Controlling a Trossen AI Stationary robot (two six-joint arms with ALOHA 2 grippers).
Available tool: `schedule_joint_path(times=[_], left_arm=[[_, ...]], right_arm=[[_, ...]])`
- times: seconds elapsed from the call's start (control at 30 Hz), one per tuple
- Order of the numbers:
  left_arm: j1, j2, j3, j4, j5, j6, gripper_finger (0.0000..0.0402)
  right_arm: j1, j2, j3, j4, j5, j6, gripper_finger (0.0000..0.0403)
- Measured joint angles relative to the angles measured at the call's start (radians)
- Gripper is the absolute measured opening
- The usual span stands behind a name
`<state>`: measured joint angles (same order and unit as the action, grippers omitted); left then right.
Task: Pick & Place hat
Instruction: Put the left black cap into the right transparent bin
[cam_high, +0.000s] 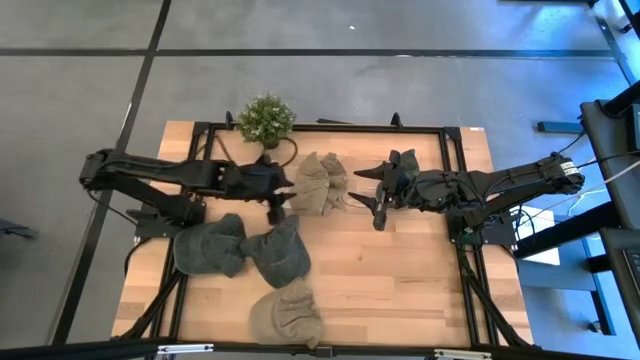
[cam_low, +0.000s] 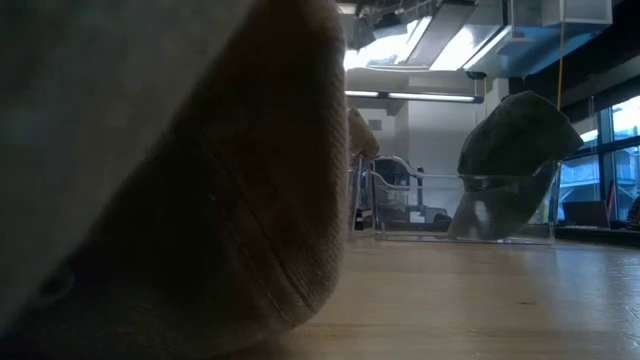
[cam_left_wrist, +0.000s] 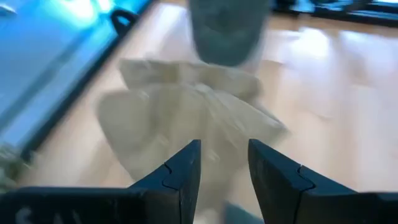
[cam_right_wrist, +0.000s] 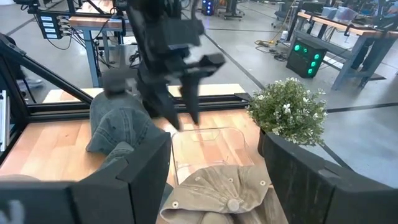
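Observation:
One beige hat lies bunched at the middle of the table. My left gripper (cam_high: 282, 198) hovers just left of it and above, open, with nothing between its fingers. In the left wrist view a beige hat (cam_left_wrist: 186, 106) shows below that gripper (cam_left_wrist: 224, 152). My right gripper (cam_high: 365, 193) stands open on the hat's right side. In the right wrist view a beige hat (cam_right_wrist: 217, 196) lies below its spread fingers, apart from them. Two dark grey hats (cam_high: 245, 250) lie at the front left. Another beige hat (cam_high: 285, 312) rests at the near edge.
A clear plastic box (cam_right_wrist: 205, 146) stands just behind the beige hat. A small potted plant (cam_high: 266, 120) sits at the far edge. In the low view the near beige hat (cam_low: 170, 200) blocks the left half. Bare wood (cam_high: 400, 270) lies at the front right.

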<state>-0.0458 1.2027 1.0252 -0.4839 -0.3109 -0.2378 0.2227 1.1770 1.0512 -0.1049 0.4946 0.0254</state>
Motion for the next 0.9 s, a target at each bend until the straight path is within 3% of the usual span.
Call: schedule_joint_path(times=[0.1, 0.2, 0.57, 0.77, 0.9], left_arm=[[-0.026, -0.056, 0.000, -0.079, 0.096, -0.096, 0.0128], [-0.078, -0.091, 0.000, -0.165, 0.116, -0.190, 0.0128], [-0.225, -0.077, 0.000, -0.764, -0.038, -0.578, 0.0128], [-0.224, -0.037, -0.079, -0.759, -0.082, -0.590, 0.0128], [-0.206, -0.017, -0.149, -0.758, 0.025, -0.589, 0.0128]], right_arm=[[0.001, 0.006, 0.000, -0.003, 0.000, 0.008, 0.0255], [0.000, 0.018, 0.000, -0.005, -0.001, 0.044, 0.0255], [0.000, 0.042, 0.000, 0.001, -0.019, 0.021, 0.0255], [0.000, 0.042, 0.000, 0.015, -0.018, 0.019, 0.0255], [0.000, 0.042, 0.000, 0.017, -0.018, 0.023, 0.0255]])
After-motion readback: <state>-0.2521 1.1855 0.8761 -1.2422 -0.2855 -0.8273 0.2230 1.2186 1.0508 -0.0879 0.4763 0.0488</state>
